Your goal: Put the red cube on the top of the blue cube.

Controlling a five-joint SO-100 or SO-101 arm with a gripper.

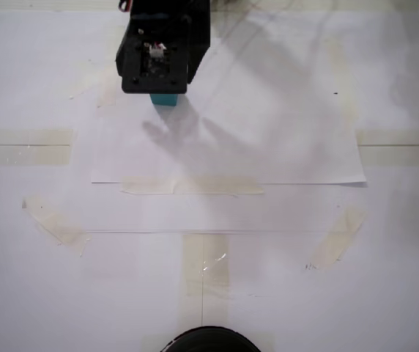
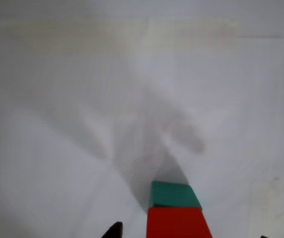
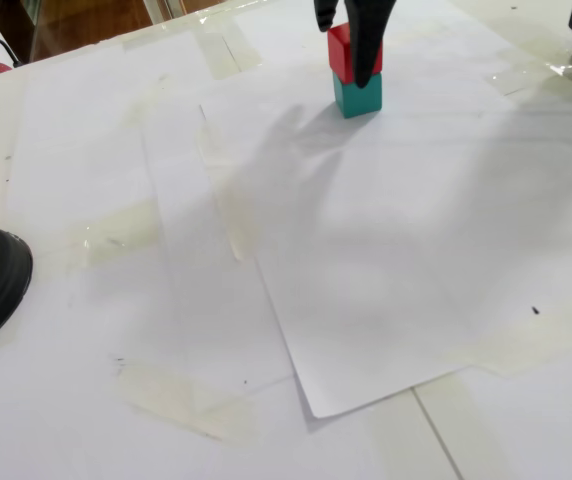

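arm reaches in from top edge in a fixed view, black wrist housing [image 1: 157, 55] seen from above, white connector on its top face. gripper [image 3: 346, 40] points down in the other fixed view, two black fingers spread: one finger [image 3: 368, 40] long, hanging in front of red cube [image 3: 340, 52], other finger [image 3: 325, 12] short at top edge. whether pads press cube faces: cannot tell. wrist view: only dark fingertips [image 2: 113, 230] at bottom edge, one left of cube, one right; rest of gripper out of frame.
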